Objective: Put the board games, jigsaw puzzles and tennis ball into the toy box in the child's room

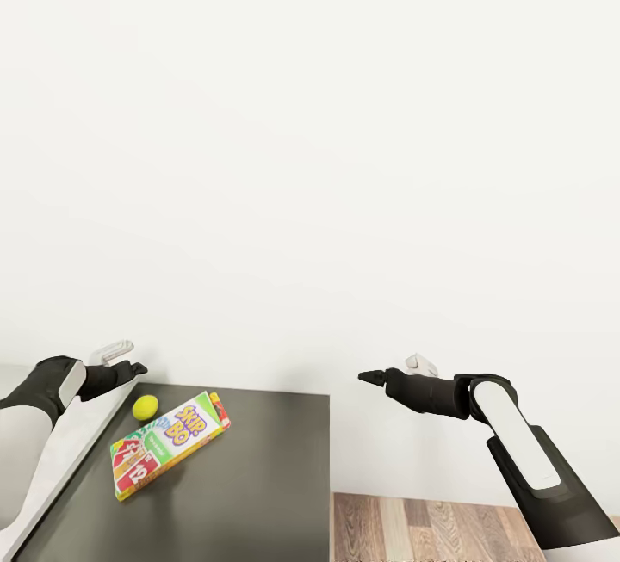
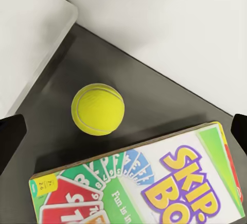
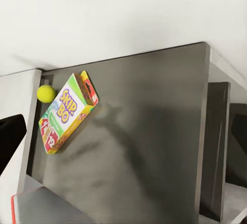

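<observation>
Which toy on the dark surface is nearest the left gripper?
The tennis ball, round and plain yellow-green, lies closer to the left gripper than the printed Skip-Bo box beside it.

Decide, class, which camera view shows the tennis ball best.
The left wrist view: the tennis ball is large, sharp and unobstructed beside the Skip-Bo board game. The head view and right wrist view show it small.

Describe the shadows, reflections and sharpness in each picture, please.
Head view: even, flat light; the Skip-Bo box throws a soft shadow on the dark surface. Left wrist view: the tennis ball is sharp, with a faint dark patch under it. Right wrist view: the surface shows blurry grey reflections; the box lettering remains legible.
</observation>
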